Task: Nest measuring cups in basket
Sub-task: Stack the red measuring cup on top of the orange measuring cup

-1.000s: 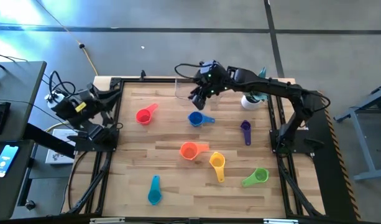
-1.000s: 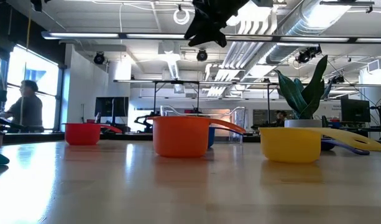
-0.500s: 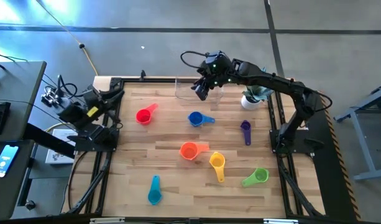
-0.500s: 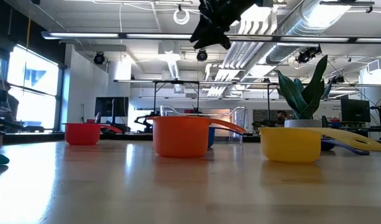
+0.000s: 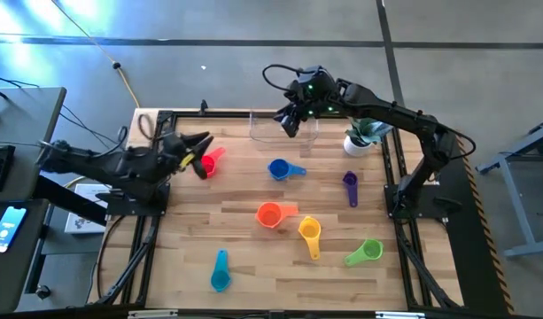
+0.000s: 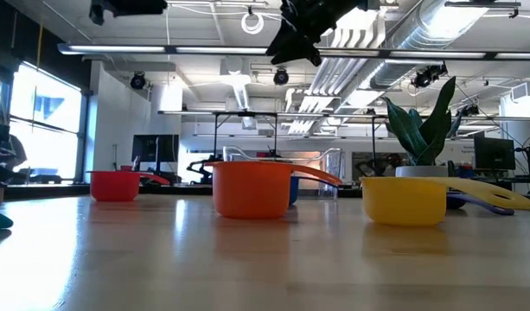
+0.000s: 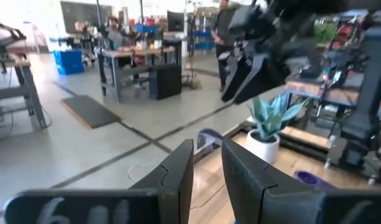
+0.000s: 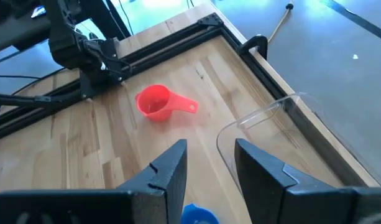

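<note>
Seven measuring cups lie apart on the wooden table, bowls open side up: red [image 5: 213,159], blue [image 5: 283,169], purple [image 5: 350,184], orange [image 5: 272,213], yellow [image 5: 309,234], green [image 5: 364,252], teal [image 5: 220,271]. The clear basket [image 5: 273,130] stands at the far edge and holds no cup. My left gripper [image 5: 204,144] hangs open, pointing level, high over the red cup's left side; its fingers [image 7: 178,168] hold nothing. My right gripper [image 5: 289,121] hovers open above the basket [image 8: 271,134], tilted down, with the red cup [image 8: 156,102] farther off.
A white plant pot [image 5: 359,142] stands at the far right, beside the basket. Black rails frame the table on its left and right sides. Bare wood lies between the cups, most of it along the near left.
My left arm has swung out from the table's left edge toward the right and now reaches over the red cup. My right gripper has drifted a little toward the far edge, over the basket. No cup has moved.
</note>
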You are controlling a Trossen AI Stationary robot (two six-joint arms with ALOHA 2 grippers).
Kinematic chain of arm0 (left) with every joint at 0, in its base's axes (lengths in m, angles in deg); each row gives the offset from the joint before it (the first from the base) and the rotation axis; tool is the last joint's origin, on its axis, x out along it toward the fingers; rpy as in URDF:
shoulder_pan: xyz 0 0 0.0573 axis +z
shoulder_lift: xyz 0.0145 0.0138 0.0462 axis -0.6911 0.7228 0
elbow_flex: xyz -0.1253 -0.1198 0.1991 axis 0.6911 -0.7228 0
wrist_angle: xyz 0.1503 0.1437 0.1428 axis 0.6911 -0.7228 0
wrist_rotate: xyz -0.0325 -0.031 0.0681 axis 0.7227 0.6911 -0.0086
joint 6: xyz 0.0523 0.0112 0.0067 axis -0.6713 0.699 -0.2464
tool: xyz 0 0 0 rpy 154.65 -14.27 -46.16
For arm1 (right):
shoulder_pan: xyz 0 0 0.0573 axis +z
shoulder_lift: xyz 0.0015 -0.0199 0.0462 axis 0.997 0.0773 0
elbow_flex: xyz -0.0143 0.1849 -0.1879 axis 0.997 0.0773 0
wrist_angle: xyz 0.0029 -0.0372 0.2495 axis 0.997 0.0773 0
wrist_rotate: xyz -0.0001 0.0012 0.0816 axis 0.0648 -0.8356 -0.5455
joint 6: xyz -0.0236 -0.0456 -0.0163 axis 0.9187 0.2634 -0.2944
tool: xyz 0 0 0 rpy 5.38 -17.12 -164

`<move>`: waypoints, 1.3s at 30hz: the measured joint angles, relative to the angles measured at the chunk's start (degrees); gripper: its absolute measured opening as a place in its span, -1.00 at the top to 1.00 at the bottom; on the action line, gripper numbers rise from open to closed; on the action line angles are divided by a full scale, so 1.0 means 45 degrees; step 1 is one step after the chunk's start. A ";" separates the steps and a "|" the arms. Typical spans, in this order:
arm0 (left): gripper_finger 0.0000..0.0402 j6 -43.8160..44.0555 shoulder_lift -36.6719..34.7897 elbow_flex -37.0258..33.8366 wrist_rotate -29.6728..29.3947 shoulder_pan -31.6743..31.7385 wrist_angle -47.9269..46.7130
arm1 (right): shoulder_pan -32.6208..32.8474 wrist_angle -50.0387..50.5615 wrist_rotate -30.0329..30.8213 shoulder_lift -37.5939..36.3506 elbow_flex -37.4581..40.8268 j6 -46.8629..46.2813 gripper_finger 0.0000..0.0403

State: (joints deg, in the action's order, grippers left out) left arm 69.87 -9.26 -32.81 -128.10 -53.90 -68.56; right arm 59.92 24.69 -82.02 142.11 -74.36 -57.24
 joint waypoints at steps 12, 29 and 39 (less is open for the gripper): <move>0.62 0.2708 0.0954 -0.0004 0.4275 0.5045 -0.2642 | 0.0000 0.0734 -0.0010 0.0000 0.0000 0.0576 0.37; 0.62 0.5708 0.1495 -0.0004 0.9344 0.8843 -0.5259 | -0.0053 0.0822 -0.0005 0.0000 0.0000 0.2128 0.37; 0.62 0.6289 0.2890 0.0001 1.0564 0.9712 -0.6927 | -0.0053 0.0814 0.0121 0.0000 0.0000 0.2288 0.37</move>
State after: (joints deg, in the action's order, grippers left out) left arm 98.17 3.75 -32.81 -80.56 -10.20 -99.73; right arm 59.68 28.35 -81.47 142.11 -74.36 -46.94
